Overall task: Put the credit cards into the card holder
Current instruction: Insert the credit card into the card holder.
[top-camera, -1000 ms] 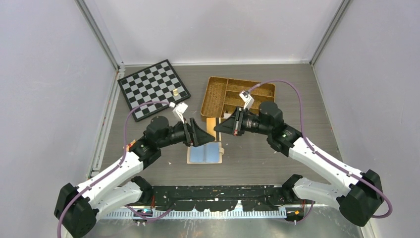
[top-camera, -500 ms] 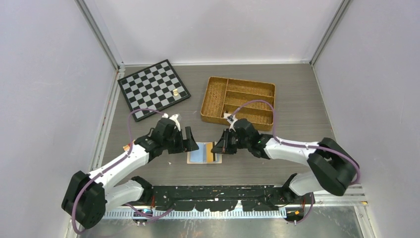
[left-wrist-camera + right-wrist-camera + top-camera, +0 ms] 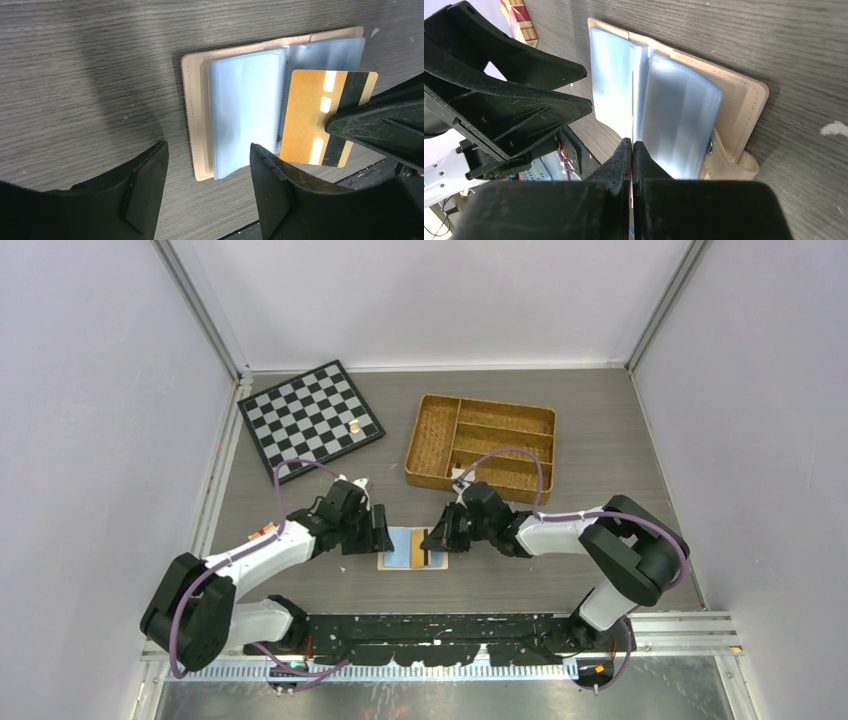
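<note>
The card holder [image 3: 405,548] lies open at the top view's lower centre, where the right gripper [image 3: 631,145], clamped on one end of the orange card [image 3: 310,115], which looks light, stiff and slick, holds it over the floppy sleeves [image 3: 245,110], while the left gripper [image 3: 209,150] hovers wide and empty.

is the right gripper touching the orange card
Touching. The right wrist view shows the right gripper shut on the thin edge of the orange card; the left wrist view shows a finger overlapping its striped end.

no readable text, no labels, no legible numbers
</note>
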### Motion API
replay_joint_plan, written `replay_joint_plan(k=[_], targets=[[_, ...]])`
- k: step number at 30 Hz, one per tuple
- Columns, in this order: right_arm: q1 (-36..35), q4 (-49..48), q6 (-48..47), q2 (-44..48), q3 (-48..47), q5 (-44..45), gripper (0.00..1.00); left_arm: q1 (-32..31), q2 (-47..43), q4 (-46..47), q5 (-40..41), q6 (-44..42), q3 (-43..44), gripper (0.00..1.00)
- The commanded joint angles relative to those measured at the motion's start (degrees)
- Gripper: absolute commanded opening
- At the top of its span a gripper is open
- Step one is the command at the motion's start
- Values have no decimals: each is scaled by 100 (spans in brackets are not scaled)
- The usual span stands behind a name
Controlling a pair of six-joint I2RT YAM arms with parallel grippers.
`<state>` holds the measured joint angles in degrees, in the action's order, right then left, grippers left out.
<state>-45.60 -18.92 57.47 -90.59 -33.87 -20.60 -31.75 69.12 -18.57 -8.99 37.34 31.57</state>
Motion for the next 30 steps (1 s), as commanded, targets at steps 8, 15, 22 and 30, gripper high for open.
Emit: replay_joint_plan(k=[8,15,22,30], targets=[[-10,-700,163,-365,-152,-161,0,28,280,203,200,-297,1,53],[-4,-818,160,-499,-151,-148,1,28,427,213,271,-367,-6,44],[-5,-930,157,-623,-157,-105,1,31,625,226,301,-436,-4,33],[-9,-986,64,-725,-129,69,1,30,770,220,304,-464,27,26]])
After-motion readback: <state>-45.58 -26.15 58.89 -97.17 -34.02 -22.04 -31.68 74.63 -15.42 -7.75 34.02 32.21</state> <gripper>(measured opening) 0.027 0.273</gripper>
